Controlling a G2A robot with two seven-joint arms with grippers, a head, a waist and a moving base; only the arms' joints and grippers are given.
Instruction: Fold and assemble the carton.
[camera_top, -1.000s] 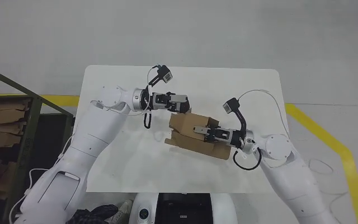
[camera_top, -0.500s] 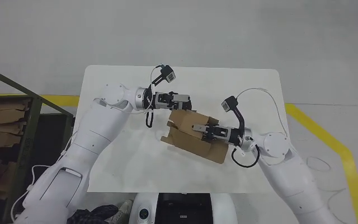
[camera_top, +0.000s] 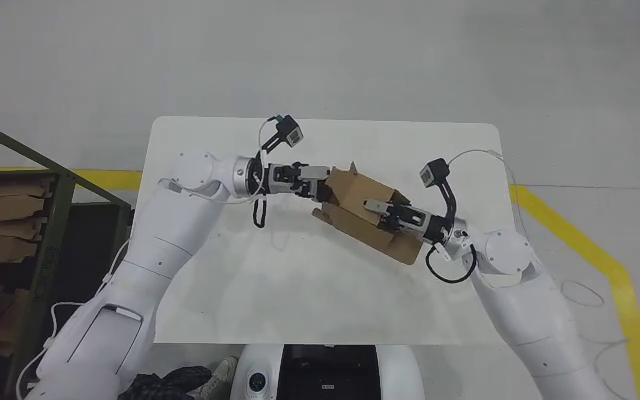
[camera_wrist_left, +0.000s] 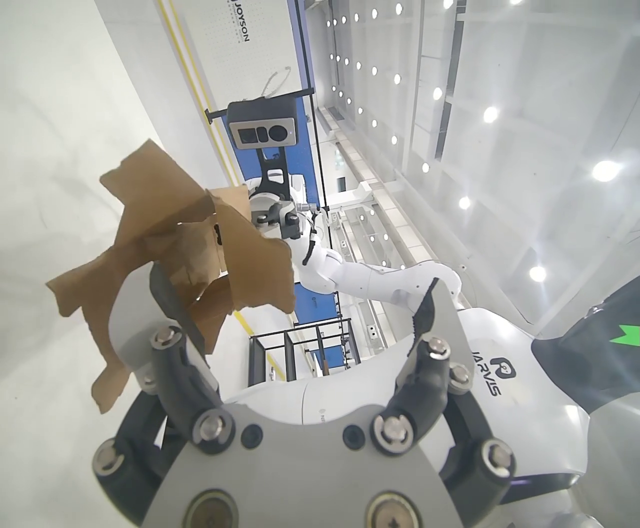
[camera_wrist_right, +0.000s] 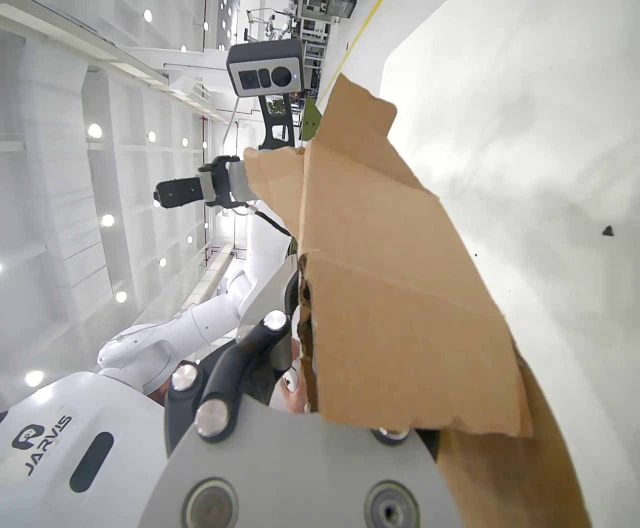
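Right gripper: clamped on a wall of the brown carton, on its near side. Carton lies tilted over the middle of the white table, flaps loose. Left gripper at the carton's far end: spread wide, one finger touching a flap, the other free.

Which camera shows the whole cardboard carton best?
The top view: the entire carton shows at once. The left wrist view catches its ragged flaps; the right wrist view, one broad panel up close.
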